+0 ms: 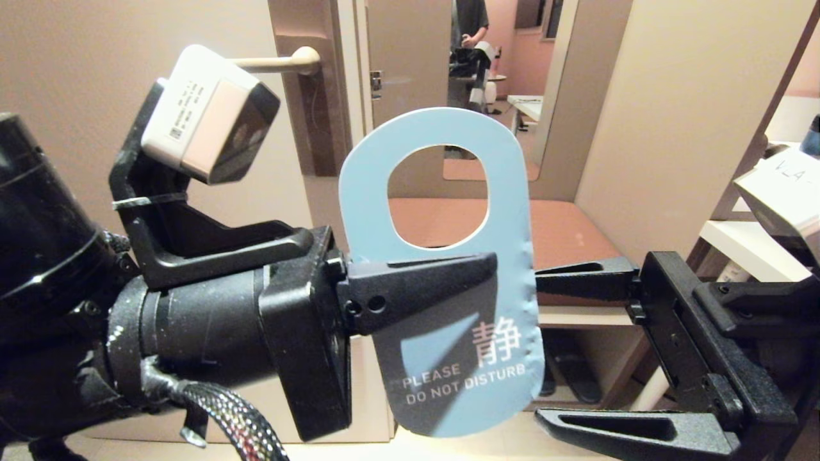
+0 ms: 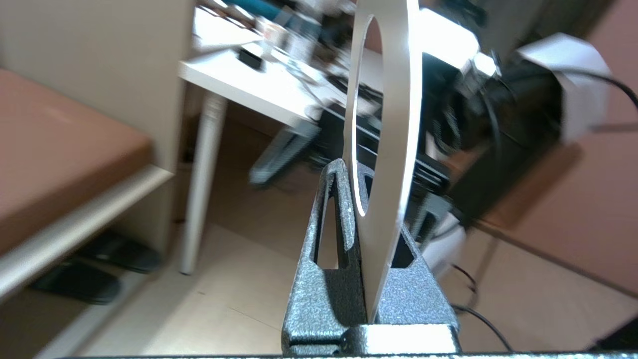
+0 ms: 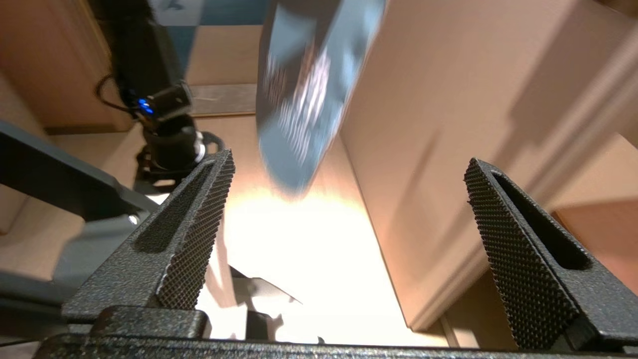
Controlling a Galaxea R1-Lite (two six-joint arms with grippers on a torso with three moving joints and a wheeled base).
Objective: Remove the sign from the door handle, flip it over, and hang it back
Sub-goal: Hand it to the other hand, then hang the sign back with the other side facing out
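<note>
Upright now, my sign (image 1: 442, 269) has its hole end up, clamped mid-length by my left gripper (image 1: 448, 282); my right gripper (image 1: 564, 346) gapes beside its edge, apart.

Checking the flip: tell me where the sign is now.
Head view, centre: the sign is off the door handle, pinched upright in the left gripper, the open right gripper beside it.

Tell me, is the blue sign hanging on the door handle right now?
No, the left gripper holds the sign in the air, away from the door handle.
</note>
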